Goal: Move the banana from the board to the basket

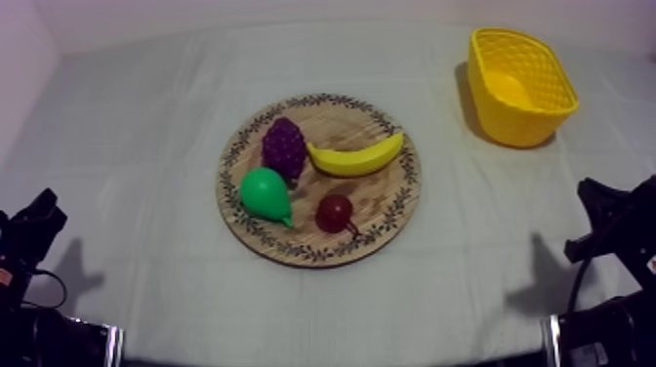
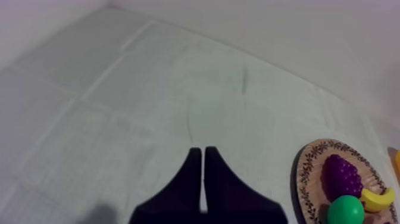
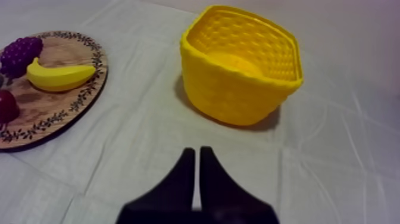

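A yellow banana [image 1: 357,158] lies on the right half of the round wooden board [image 1: 386,210] at the table's middle; the right wrist view has the banana [image 3: 59,76] on the board [image 3: 65,110] too. The empty yellow basket [image 1: 520,86] stands at the back right, seen close as the basket [image 3: 238,71] ahead of my right gripper [image 3: 197,154]. That gripper is shut on nothing, its fingers together as a wedge over bare cloth. My left gripper [image 2: 202,153] is also shut on nothing, over cloth left of the board [image 2: 309,179]. Both arms rest low at the table's front corners.
Also on the board are a purple bunch of grapes [image 1: 284,146], a green pear [image 1: 265,194] and a small red fruit [image 1: 335,211]. Open cloth lies between board and basket. The left wrist view catches the grapes [image 2: 341,174], the pear [image 2: 346,210] and the banana's tip [image 2: 381,198].
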You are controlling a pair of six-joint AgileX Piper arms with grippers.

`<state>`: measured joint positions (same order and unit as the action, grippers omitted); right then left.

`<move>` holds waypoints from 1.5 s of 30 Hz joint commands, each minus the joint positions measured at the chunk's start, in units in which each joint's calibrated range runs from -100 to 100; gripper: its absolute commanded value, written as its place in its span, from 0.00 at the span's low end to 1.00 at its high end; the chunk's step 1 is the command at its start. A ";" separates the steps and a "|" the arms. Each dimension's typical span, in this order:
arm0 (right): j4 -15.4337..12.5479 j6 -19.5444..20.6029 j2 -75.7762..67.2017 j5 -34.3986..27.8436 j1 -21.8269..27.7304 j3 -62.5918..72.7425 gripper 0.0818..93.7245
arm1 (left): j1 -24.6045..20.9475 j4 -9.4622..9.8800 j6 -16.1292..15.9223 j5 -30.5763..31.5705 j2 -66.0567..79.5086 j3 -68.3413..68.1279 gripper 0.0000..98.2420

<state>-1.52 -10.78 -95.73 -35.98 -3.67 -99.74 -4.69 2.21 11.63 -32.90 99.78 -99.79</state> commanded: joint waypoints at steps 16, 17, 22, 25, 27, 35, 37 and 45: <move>0.03 -0.04 -0.03 0.09 0.00 -0.04 0.00 | 0.02 -0.03 0.02 0.00 0.05 0.01 0.00; 0.03 -0.04 -0.03 0.09 0.00 -0.04 0.00 | 0.02 -0.03 0.02 0.00 0.05 0.01 0.00; 0.03 -0.04 -0.03 0.09 0.00 -0.04 0.00 | 0.02 -0.03 0.02 0.00 0.05 0.01 0.00; 0.03 -0.04 -0.03 0.09 0.00 -0.04 0.00 | 0.02 -0.03 0.02 0.00 0.05 0.01 0.00; 0.03 -0.01 -0.03 0.09 0.00 -0.04 0.00 | 0.02 -0.03 0.02 0.00 0.05 0.01 0.00; 0.03 0.19 -0.03 0.09 0.00 -0.04 0.01 | 0.02 -0.03 0.02 0.00 0.05 0.01 0.00; 0.03 0.32 -0.03 0.09 0.00 -0.04 0.00 | 0.02 -0.03 0.02 0.00 0.05 0.01 0.00; 0.09 -0.36 0.16 0.46 -0.72 -0.04 0.01 | 0.02 -0.03 0.02 0.00 0.05 0.01 0.00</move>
<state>-1.38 -10.90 -95.73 -35.21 -4.25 -99.74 -4.69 2.21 11.63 -32.90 99.78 -99.79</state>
